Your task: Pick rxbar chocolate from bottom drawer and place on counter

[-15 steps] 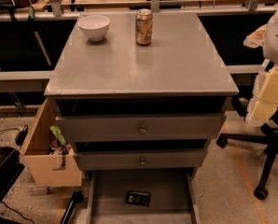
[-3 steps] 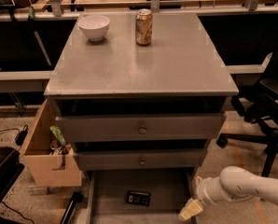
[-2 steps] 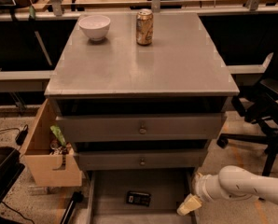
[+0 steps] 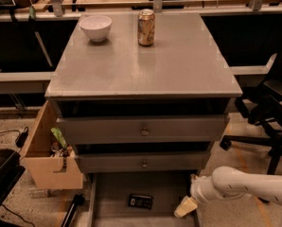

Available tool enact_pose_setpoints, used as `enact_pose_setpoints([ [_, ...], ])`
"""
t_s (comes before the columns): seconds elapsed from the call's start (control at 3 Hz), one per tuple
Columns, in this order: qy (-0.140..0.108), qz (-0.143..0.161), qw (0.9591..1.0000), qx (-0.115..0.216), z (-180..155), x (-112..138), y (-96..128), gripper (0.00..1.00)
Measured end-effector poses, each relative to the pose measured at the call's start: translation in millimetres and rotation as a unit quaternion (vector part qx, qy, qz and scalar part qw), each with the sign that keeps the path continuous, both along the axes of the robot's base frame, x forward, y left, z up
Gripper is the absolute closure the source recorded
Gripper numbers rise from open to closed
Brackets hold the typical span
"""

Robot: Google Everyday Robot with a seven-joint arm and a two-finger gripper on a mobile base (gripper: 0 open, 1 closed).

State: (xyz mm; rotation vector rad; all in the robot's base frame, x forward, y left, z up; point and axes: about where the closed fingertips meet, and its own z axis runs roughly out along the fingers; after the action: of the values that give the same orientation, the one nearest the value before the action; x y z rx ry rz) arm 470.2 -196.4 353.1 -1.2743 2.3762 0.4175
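The rxbar chocolate (image 4: 140, 201), a small black wrapper, lies flat on the grey floor of the open bottom drawer (image 4: 113, 193). My gripper (image 4: 185, 207) comes in from the lower right on a white arm and hangs at the drawer's right rail, a short way right of the bar and not touching it. The counter (image 4: 174, 65) is the grey top of the cabinet above.
A white bowl (image 4: 95, 27) and a gold drink can (image 4: 146, 27) stand at the back of the counter. Two knobbed drawers (image 4: 142, 130) are shut. A tan wooden box (image 4: 48, 155) hangs at the cabinet's left. A black office chair (image 4: 273, 112) stands at the right.
The arm has come down from the upper right to the drawer's right side and has crept slightly left toward the bar. The bar has not moved.
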Motion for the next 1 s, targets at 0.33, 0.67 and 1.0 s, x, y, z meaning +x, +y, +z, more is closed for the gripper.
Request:
enact_pose_setpoints([
  [0.33, -0.01, 0.048, 0.9988, -0.008, -63.3, 10.3, 23.2, 0.0],
  [0.67, -0.026, 0.086, 0.9959, -0.008, -116.2, 5.2, 34.7, 0.0],
  [1.0, -0.043, 0.11, 0.993, -0.001, -144.5, 4.5, 40.9, 0.0],
])
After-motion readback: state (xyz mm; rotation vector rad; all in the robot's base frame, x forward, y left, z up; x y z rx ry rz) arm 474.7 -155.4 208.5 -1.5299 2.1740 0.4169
